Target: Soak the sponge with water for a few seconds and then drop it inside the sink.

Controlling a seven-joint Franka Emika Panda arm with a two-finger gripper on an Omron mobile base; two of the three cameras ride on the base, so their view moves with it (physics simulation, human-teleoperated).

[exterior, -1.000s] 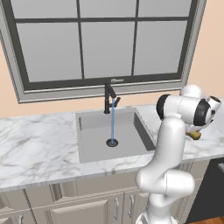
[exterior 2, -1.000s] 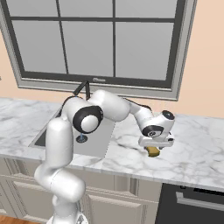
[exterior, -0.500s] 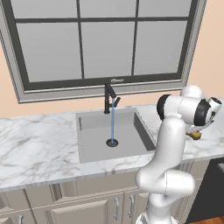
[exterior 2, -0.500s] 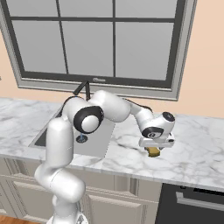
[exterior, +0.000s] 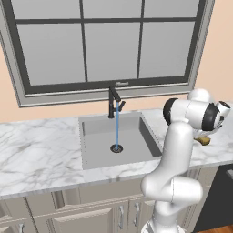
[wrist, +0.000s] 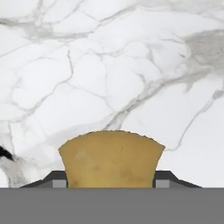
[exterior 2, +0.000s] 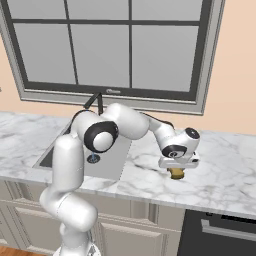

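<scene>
Sponge (wrist: 112,158) sits between the fingers of the pincer (exterior 2: 177,170), which has closed on its sides, low over the marble desk (exterior 2: 225,170) right of the sink (exterior: 98,150). Judged, the grip readies a carry to the water (exterior: 117,125) running under the faucet (exterior: 112,101). Nothing blocks that path.

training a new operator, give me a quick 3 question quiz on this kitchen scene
1. True or false: water is running into the sink.
2. Where is the sponge? A in the basin, B between the gripper fingers over the countertop, C on the window sill.
3. On which side of the sink, seen from the robot, is the sponge?

Key: 1 true; 2 B; 3 right.
</scene>
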